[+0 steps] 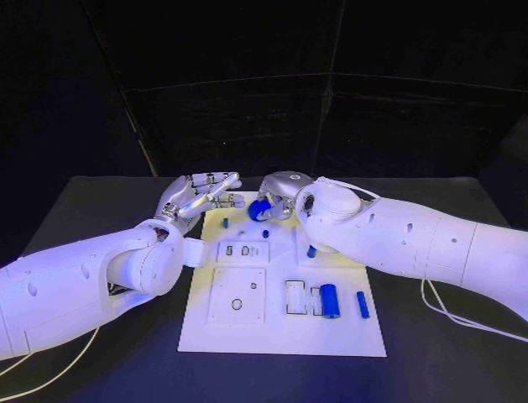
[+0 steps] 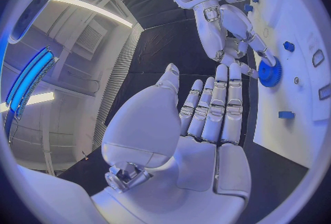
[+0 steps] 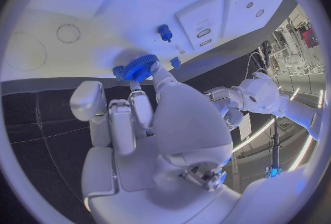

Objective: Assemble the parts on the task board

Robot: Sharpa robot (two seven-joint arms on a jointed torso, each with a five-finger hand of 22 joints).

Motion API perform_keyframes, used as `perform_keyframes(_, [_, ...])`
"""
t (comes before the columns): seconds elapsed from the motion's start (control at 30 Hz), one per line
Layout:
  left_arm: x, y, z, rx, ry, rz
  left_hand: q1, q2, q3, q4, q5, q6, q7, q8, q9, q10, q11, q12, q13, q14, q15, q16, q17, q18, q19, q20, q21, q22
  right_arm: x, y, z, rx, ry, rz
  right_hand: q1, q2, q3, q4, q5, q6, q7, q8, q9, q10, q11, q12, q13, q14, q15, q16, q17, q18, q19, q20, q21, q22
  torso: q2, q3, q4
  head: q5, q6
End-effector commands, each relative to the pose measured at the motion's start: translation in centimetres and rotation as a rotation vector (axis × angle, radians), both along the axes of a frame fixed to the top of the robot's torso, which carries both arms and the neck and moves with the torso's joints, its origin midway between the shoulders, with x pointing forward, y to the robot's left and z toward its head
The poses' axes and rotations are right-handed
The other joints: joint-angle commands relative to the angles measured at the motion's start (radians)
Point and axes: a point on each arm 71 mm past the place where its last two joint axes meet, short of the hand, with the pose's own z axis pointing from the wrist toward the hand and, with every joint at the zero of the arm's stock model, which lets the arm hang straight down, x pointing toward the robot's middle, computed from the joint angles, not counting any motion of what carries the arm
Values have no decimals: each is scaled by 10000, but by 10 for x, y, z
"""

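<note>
At the near end of the task board (image 1: pixel 282 336) lie loose blue cylinders (image 1: pixel 329 300). At its far end the right hand (image 1: pixel 283 195) pinches a blue gear (image 1: pixel 258 211) just above the board; judged best lowered level. The left hand (image 1: pixel 197 195) hovers beside, fingers straight, holding nothing. The right wrist view reveals the gear's teeth.

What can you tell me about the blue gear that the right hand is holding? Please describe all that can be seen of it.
The blue gear is a round toothed wheel of one even blue, and it looks like plastic. The fingers of the right hand hold it at the far end of the white board, close to its surface. Whether it touches the board or sits on a peg cannot be told. In the left wrist view it is seen nearly face-on. The left hand is flat and apart from it.
</note>
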Motion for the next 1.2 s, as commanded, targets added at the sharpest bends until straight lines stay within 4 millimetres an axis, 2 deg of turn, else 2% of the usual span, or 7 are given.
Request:
perform_keyframes(0.03, [0, -1, 2, -33, -104, -120, 40, 77, -4, -74, 52, 58, 44, -40, -15, -8, 17, -29, -14, 46, -2, -44, 16, 123, 70, -3, 9, -11, 1, -1, -1, -156, 50, -130, -45, -113, -11, 101, -41, -233, 43, -107, -22, -135, 43, -91, 136, 971, 83, 72, 2273, -84, 21, 89, -8, -13, 4, 8, -2, 2, -1])
perform_keyframes(0.1, [0, -1, 2, -33, -103, -120, 40, 77, -4, -74, 52, 58, 44, -40, -15, -8, 17, -29, -14, 46, -2, -44, 16, 123, 70, -3, 9, -11, 1, -1, -1, -170, 61, -159, -58, -129, -11, 129, -41, -535, 68, -148, -45, -161, 66, -115, 112, 969, 101, 70, 2266, -85, 23, 104, -2, -4, 4, 7, -2, -1, 1])
perform_keyframes(0.5, [0, 0, 2, -28, -98, -114, 47, 80, -10, -90, 52, 64, 38, -51, -14, -15, 20, -46, -12, 33, 3, -64, 25, 121, 66, -1, -1, -19, 1, -5, -2, -300, 179, -244, -169, -123, -31, 264, -55, -113, 42, -33, 20, -92, 57, -37, 195, 972, 111, 75, 2279, -86, 33, 130, 19, 25, -2, 6, -7, -13, -11])
perform_keyframes(0.73, [0, 0, 2, -24, -87, -112, 47, 80, -10, -90, 52, 64, 38, -51, -14, -15, 20, -46, -12, 33, 3, -64, 25, 121, 66, -1, -1, -19, 2, -9, -4, -113, 489, -285, -759, 125, -129, 834, 129, 5, 23, -2, 27, 11, 48, 77, 315, 992, 105, 107, 2368, -98, 70, 129, 76, 101, 3, 4, 0, -20, -17])
perform_keyframes(0.8, [0, 0, 2, -22, -84, -112, 47, 80, -10, -90, 52, 64, 39, -52, -14, -15, 20, -46, -12, 33, 3, -65, 26, 121, 66, -1, -1, -19, 2, -10, -5, -81, 684, -303, -1147, 196, -271, 1160, 327, -10, 32, -26, 17, 38, 60, 113, 353, 1006, 113, 129, 2429, -108, 92, 135, 108, 145, 2, 6, -1, -18, -22])
perform_keyframes(0.9, [0, 0, 2, -23, -81, -116, 46, 82, -11, -91, 52, 64, 40, -54, -14, -17, 20, -49, -12, 31, 3, -68, 27, 120, 66, 0, -3, -20, 2, -10, -6, -94, 900, -317, -1463, 189, -539, 1434, 1049, -38, 45, -54, 11, 53, 74, 143, 387, 1019, 124, 150, 2490, -115, 106, 142, 134, 175, 0, 5, 5, -28, -27])
perform_keyframes(1.2, [0, 0, 2, -20, -75, -113, 46, 82, -11, -91, 52, 64, 40, -54, -14, -17, 20, -49, -12, 31, 3, -68, 27, 120, 66, 0, -3, -20, 2, -16, -5, 230, 898, -373, -1375, 300, -660, 1454, 1172, 135, 6, 13, 37, 223, 43, 321, 581, 1043, 110, 186, 2593, -141, 193, 138, 230, 338, -7, 2, -6, -11, -46])
